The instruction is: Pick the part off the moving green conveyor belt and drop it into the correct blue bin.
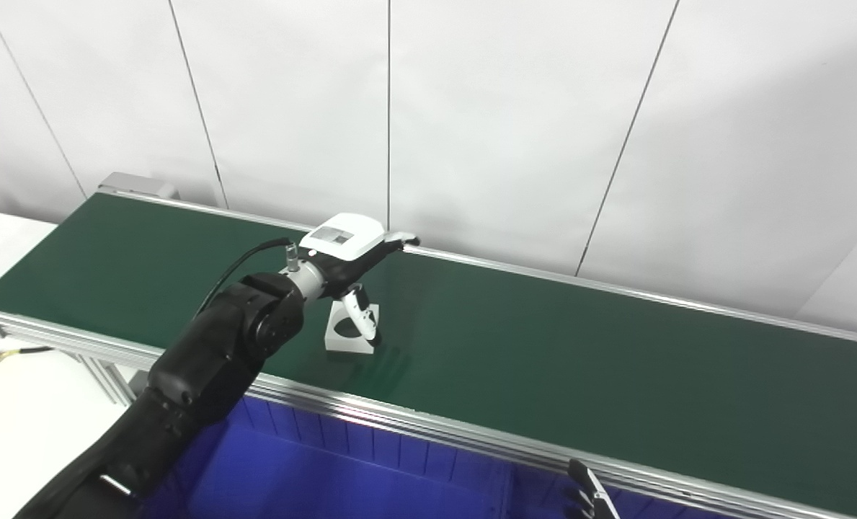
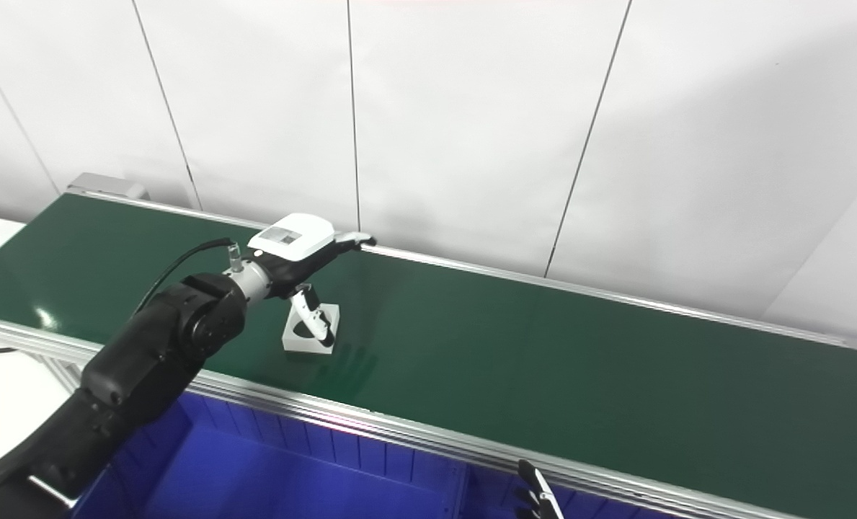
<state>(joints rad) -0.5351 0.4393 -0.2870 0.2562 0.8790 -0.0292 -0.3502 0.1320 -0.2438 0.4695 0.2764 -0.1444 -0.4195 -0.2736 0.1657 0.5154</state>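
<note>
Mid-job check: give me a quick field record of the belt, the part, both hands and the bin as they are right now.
part: white block with a round hole, lying on the belt
belt: green conveyor, only this one part on it
left hand: above the part, fingers spread, thumb hanging down in front of the part; grasp not closed
right hand: only fingers show at the bottom edge, state unclear
bin: blue bin below the belt's near rail
</note>
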